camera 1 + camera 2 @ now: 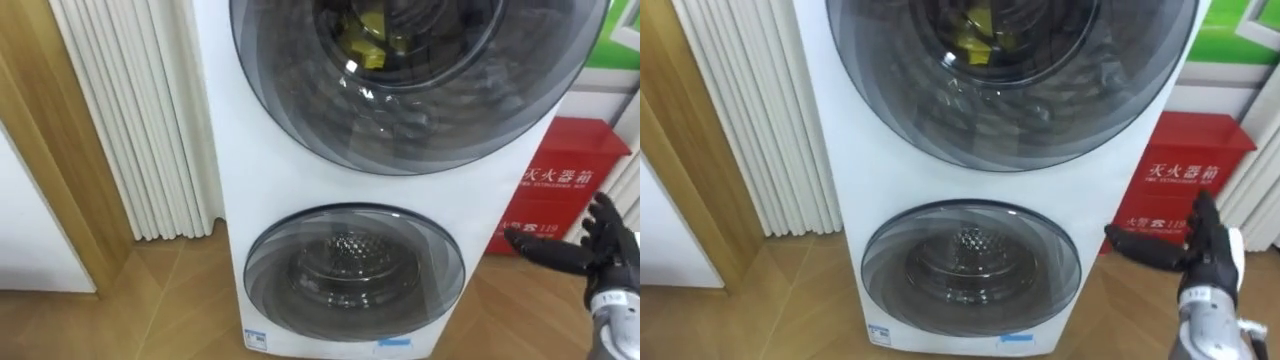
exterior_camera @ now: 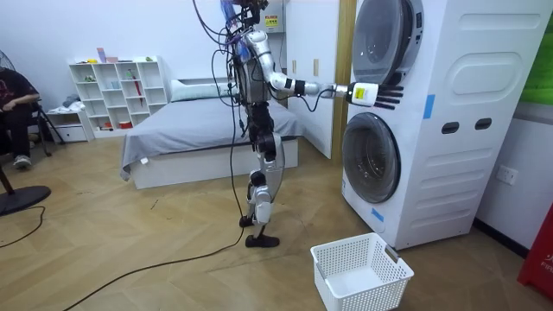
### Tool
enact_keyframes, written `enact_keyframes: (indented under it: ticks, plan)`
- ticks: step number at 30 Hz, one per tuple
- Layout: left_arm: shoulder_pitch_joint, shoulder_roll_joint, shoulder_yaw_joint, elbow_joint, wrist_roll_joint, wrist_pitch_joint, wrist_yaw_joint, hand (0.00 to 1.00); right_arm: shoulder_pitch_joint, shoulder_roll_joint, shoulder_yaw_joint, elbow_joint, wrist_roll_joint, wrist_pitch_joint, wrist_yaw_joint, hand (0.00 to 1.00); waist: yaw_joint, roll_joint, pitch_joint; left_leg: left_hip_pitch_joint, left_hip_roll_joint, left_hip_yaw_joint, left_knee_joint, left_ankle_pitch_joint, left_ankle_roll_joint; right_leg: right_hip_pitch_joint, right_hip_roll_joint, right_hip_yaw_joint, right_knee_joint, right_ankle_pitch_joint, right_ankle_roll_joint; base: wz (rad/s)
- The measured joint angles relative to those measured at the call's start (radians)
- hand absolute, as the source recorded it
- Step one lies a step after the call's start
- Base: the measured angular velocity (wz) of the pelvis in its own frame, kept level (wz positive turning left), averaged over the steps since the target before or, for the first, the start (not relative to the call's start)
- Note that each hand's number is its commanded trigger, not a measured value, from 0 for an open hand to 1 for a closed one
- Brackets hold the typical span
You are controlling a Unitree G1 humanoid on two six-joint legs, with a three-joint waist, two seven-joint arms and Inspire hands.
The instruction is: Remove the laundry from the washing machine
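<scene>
The white stacked washing machine [image 1: 225,150] fills my view, and both of its round glass doors look shut. Behind the upper door [image 1: 400,90] a yellow garment [image 1: 368,45] lies in the drum. The lower door [image 1: 355,270] shows a bare metal drum. My right hand [image 1: 600,250] hovers open at the lower right with its dark fingers straight, beside the machine's right edge and apart from both doors. In the room view I stand facing the machine [image 2: 432,121] with the right hand [image 2: 380,93] stretched out between the two doors.
A red cabinet [image 1: 560,190] stands right of the machine, behind my hand. White ribbed panels [image 1: 130,120] and a wooden frame are on the left. A white laundry basket [image 2: 359,272] sits on the floor before the machine. A bed [image 2: 190,130] and a seated person [image 2: 13,112] are behind me.
</scene>
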Motion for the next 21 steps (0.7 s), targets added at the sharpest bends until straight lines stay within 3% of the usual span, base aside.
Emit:
enact_keyframes:
  ticks: [5, 9, 14, 18, 21]
  plan:
    - [0.001, 0.007, 0.0, -0.003, -0.004, 0.01, -0.018, 0.0, -0.035, -0.014, 0.001, -0.019, 0.017, 0.0, 0.014, 0.0, 0.011, -0.003, -0.0028, -0.007, -0.001, 0.001, 0.0, 0.0, 0.0, -0.008, 0.0, 0.003, 0.002, 0.0, -0.001, 0.01]
    - [-0.002, 0.008, -0.003, -0.002, 0.0, 0.034, -0.02, 0.0, -0.062, -0.02, 0.001, 0.002, 0.067, 0.023, 0.017, 0.0, 0.024, -0.011, -0.0082, -0.006, -0.002, -0.005, 0.003, 0.0, 0.0, -0.007, 0.0, -0.001, 0.003, 0.0, -0.001, 0.02]
    - [-0.003, 0.008, -0.002, -0.003, 0.001, 0.059, -0.029, 0.0, -0.102, -0.031, 0.001, 0.013, 0.075, 0.06, 0.034, 0.0, 0.023, -0.011, -0.0071, -0.011, -0.003, -0.022, 0.003, 0.0, 0.0, -0.01, -0.001, -0.012, 0.003, 0.0, 0.0, 0.06]
    - [-0.005, 0.015, 0.0, -0.014, 0.001, 0.061, -0.038, 0.0, -0.162, -0.078, 0.001, 0.013, 0.093, 0.066, 0.035, 0.0, 0.021, -0.017, -0.0042, -0.024, -0.002, -0.032, 0.003, 0.0, 0.0, -0.016, -0.002, -0.036, 0.001, 0.0, 0.0, 0.12]
    - [-0.006, 0.026, 0.0, -0.033, 0.001, 0.061, -0.038, 0.0, -0.194, -0.105, 0.001, 0.013, 0.096, 0.066, 0.044, 0.0, 0.023, -0.028, 0.0025, -0.023, -0.002, -0.046, 0.003, 0.0, 0.0, -0.01, -0.003, -0.05, 0.0, 0.0, 0.0, 0.1]
